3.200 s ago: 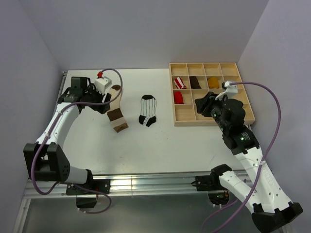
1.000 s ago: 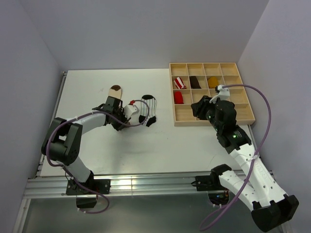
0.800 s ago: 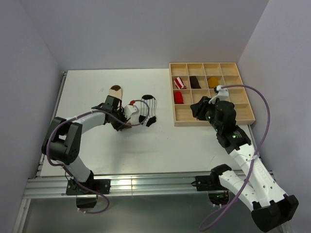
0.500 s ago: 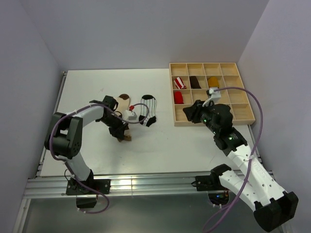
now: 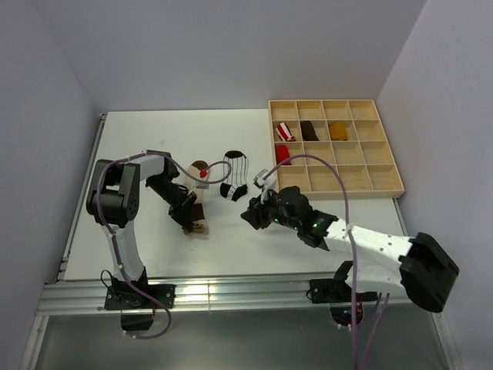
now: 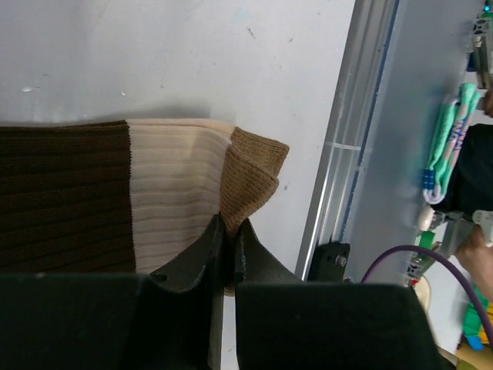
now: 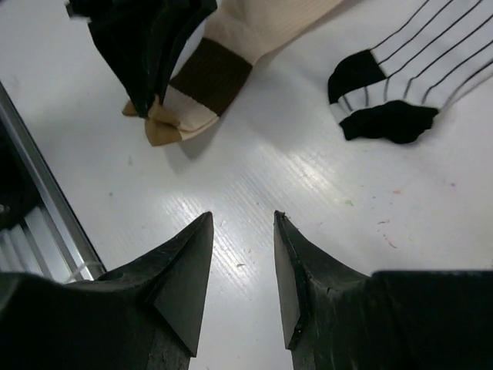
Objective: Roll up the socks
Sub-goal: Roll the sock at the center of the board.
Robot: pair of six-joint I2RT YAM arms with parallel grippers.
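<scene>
Pinching the tan cuff of the cream sock (image 6: 173, 193), the left gripper (image 6: 229, 245) has its jaws closed tight on the fabric, and the cuff bunches into a small fold just past the fingertips. From above, this sock lies lengthwise on the white table (image 5: 131, 146), with its brown toe toward the far side and the gripped cuff toward the near edge. The striped sock (image 5: 234, 176) lies flat just to its right, not touching it, black toe and heel at its near end. The right gripper (image 7: 241, 220) points mostly sideways, to the left, over bare tabletop on the near side of the striped sock, its fingers a narrow gap apart and holding nothing. Further right sits a wooden compartment tray (image 5: 385, 189) with four sock bundles in its far-left cells
</scene>
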